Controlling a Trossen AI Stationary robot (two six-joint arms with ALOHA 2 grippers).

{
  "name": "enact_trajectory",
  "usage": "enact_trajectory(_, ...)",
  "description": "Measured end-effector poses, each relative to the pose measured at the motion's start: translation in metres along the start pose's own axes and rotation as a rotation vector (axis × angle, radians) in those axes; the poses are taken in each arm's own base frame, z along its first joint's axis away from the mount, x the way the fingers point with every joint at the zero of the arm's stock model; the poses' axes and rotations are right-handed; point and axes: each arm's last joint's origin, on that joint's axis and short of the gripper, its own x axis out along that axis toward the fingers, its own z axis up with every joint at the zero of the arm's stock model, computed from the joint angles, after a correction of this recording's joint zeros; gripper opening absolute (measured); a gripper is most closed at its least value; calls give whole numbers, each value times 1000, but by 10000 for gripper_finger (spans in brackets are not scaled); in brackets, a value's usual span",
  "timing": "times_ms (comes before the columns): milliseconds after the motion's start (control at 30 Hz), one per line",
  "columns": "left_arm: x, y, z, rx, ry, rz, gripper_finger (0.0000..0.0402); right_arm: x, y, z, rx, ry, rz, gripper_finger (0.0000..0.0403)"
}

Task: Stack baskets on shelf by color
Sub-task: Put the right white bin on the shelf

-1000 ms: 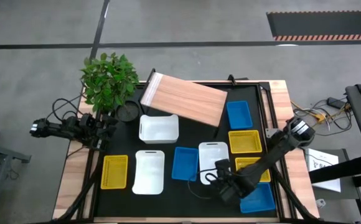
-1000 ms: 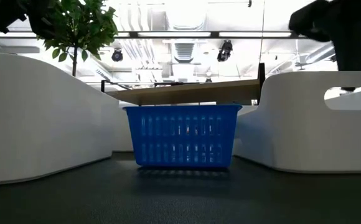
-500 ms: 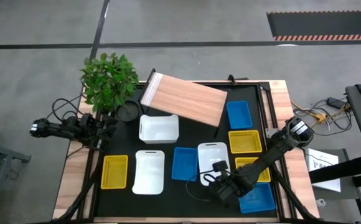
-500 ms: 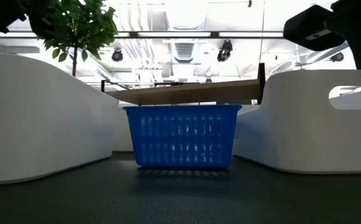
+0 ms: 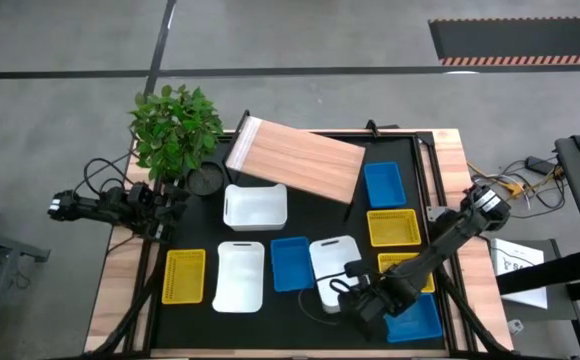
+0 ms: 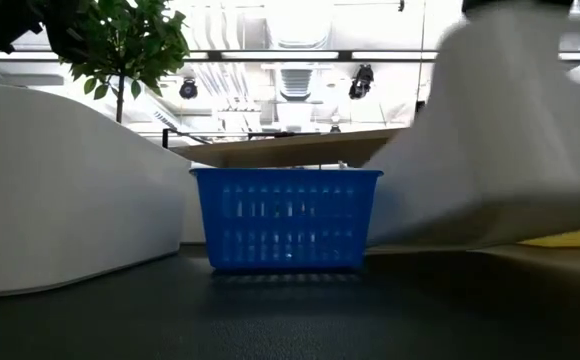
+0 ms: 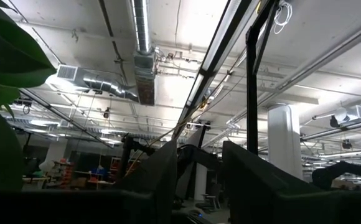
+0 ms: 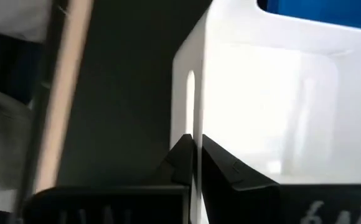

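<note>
My right gripper (image 5: 345,293) is shut on the near rim of a white basket (image 5: 332,262) at the table's front centre. The right wrist view shows its fingers (image 8: 221,163) pinching the thin wall of that basket (image 8: 267,93). In the low view this basket (image 6: 500,130) is tilted, one side off the table. A blue basket (image 5: 291,263) touches its left side. The wooden shelf (image 5: 295,160) stands at the back, with nothing on top. My left gripper (image 5: 173,205) waits at the table's left edge, open and pointing upward.
Two more white baskets (image 5: 255,206) (image 5: 240,276) and a yellow one (image 5: 184,276) lie on the left half. Blue (image 5: 384,184), yellow (image 5: 393,227), yellow (image 5: 410,268) and blue (image 5: 415,318) baskets line the right side. A potted plant (image 5: 175,125) stands at the back left.
My right gripper has shut on the white basket's rim. The basket has shifted left and tipped up, and the blue basket beside it has been nudged left. The left arm has not moved.
</note>
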Motion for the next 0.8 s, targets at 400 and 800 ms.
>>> enact_trajectory(400,0,0,0,0,0,0,114,-60,13,24,-18,-118,19,9)
enact_trajectory(800,0,0,0,0,1,0,114,-108,8,46,-128,-366,-223,9)
